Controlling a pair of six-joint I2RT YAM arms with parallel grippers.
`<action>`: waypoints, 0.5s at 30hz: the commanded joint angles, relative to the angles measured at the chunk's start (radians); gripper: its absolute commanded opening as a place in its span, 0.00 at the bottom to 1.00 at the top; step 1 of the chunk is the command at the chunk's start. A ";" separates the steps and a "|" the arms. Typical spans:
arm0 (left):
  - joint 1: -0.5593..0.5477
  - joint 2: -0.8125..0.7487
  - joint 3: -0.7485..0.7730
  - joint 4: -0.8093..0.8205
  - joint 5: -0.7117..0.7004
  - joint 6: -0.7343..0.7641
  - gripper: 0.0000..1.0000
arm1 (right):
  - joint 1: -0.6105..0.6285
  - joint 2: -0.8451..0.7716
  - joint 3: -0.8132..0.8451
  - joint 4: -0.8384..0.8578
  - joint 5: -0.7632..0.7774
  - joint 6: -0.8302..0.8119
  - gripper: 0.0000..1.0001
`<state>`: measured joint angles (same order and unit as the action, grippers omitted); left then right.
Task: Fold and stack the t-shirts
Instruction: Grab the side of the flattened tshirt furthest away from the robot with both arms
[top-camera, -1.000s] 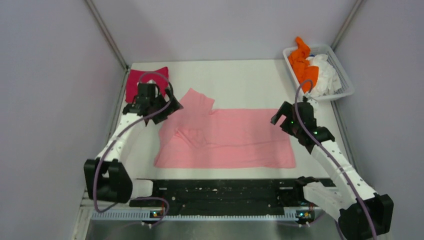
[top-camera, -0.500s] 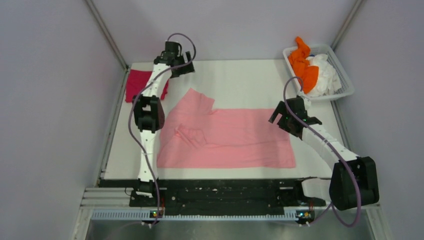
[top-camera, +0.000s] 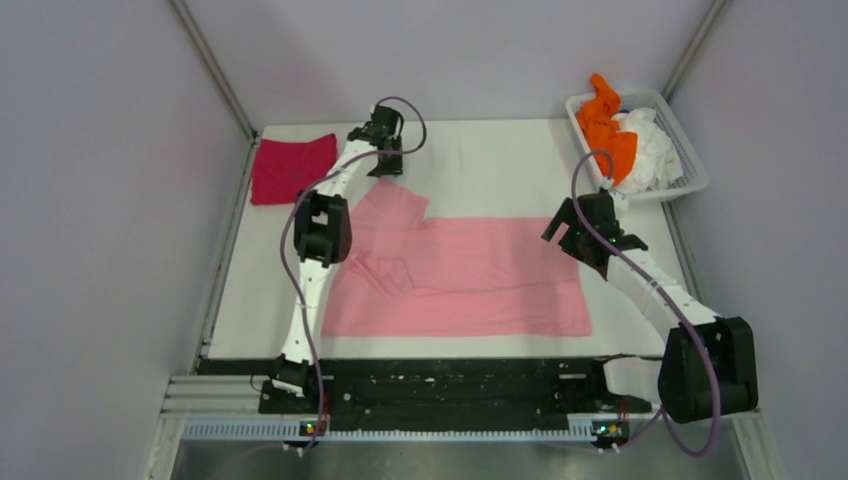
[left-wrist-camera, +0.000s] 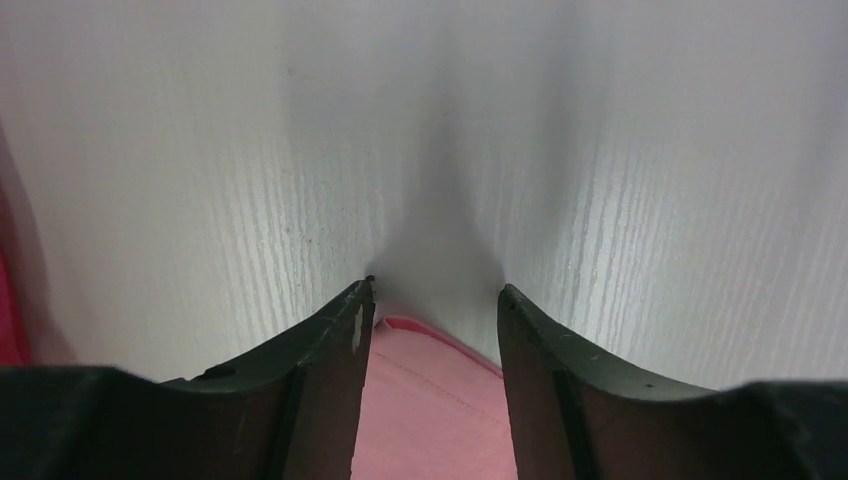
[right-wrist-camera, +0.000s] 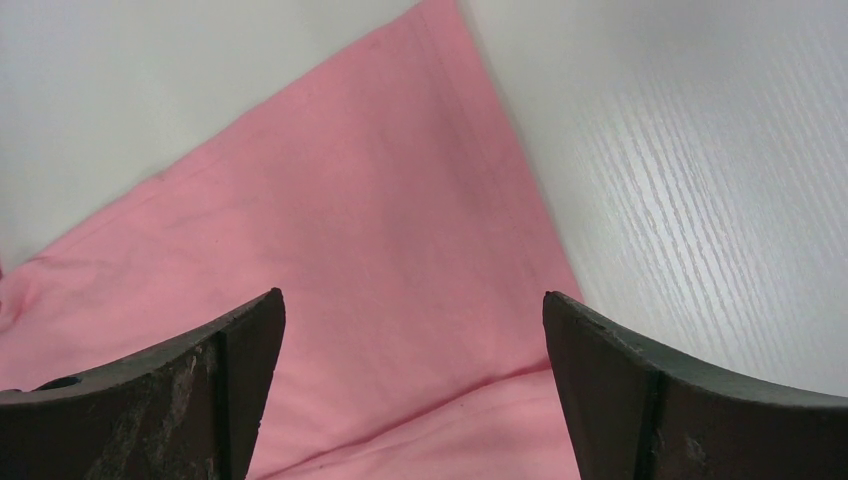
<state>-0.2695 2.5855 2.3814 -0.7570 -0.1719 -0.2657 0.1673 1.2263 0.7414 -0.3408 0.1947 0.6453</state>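
Top external first, eyes on the pink shirt (top-camera: 470, 275), spread flat across mid-frame with one sleeve poking up toward the left gripper (top-camera: 388, 170). Over to left wrist: fingers parted, holding nothing, straddling only the very tip of that sleeve at bottom centre. Could easily close on bare table (top-camera: 500, 160) and miss, or nip a sliver of hem that slips out mid-fold. On to right wrist: right gripper (right-wrist-camera: 415, 295) spread wide too, empty, poised above the shirt's right edge near its upper corner. Might pinch one layer only, or drag and bunch the cloth if pulled out of step with the left. Some rumpling left of centre as well, likely to get folded in.

Counting now: four shirts in sight, namely one pink laid out, one red shirt (top-camera: 292, 167) folded at upper left, one orange shirt (top-camera: 605, 125) and one white shirt (top-camera: 652, 150) heaped in the basket (top-camera: 694, 172) at upper right, possibly more hidden beneath. One basket, two grippers
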 joint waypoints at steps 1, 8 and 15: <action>0.021 0.024 0.021 -0.074 -0.079 -0.015 0.51 | -0.011 -0.003 0.015 0.041 0.055 -0.015 0.99; 0.008 0.013 -0.031 -0.110 0.011 -0.015 0.18 | -0.036 0.202 0.128 0.078 0.147 0.001 0.99; 0.000 -0.101 -0.104 -0.077 0.030 -0.004 0.00 | -0.040 0.530 0.370 0.105 0.199 -0.058 0.92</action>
<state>-0.2638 2.5622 2.3466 -0.7826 -0.1715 -0.2806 0.1352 1.6459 0.9878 -0.2905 0.3229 0.6209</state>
